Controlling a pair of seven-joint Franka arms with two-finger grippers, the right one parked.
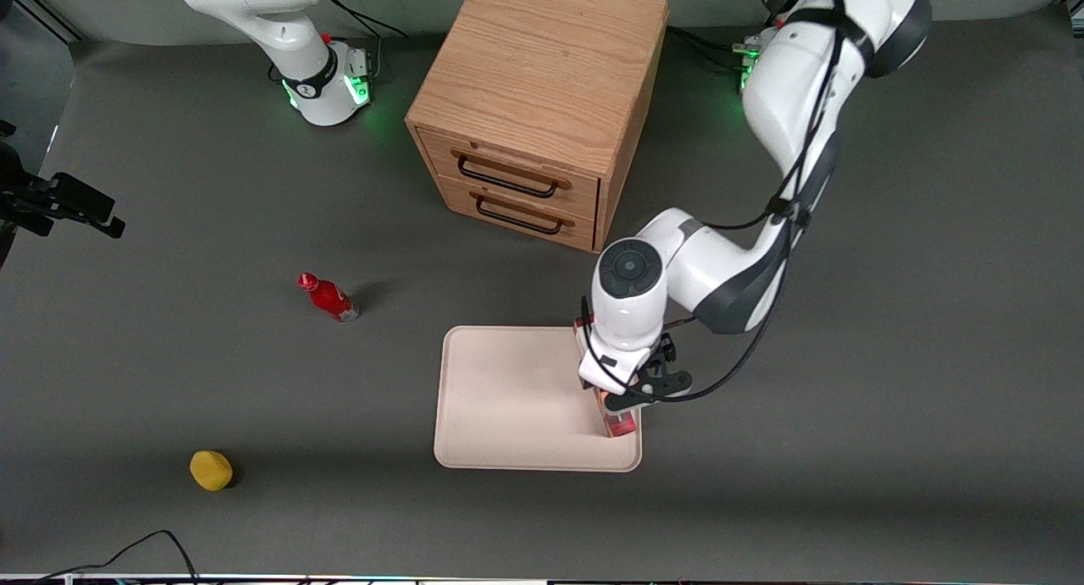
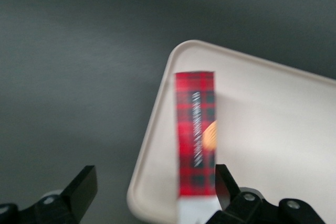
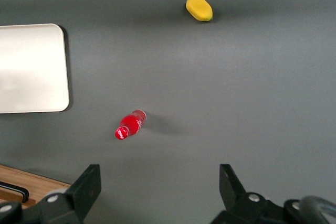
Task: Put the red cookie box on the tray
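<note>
Red cookie box (image 2: pixel 196 135) lies on tray (image 1: pixel 508 399) edge; pincer (image 2: pixel 152 187) above, spread; red bottle (image 1: pixel 329 297), wooden drawer cabinet (image 1: pixel 533 102) nearby.

The tray (image 1: pixel 508 399) lay on the counter (image 1: pixel 889 399), nearer the front camera than the drawer cabinet (image 1: pixel 542 102). The red cookie box (image 1: pixel 621 422) lay on the tray along its edge toward the working arm's end. The tool (image 1: pixel 631 394) stood open above the box. The bottle (image 1: pixel 330 298) and the round object (image 1: pixel 211 470) lay well apart from the tray, toward the parked arm's end.
</note>
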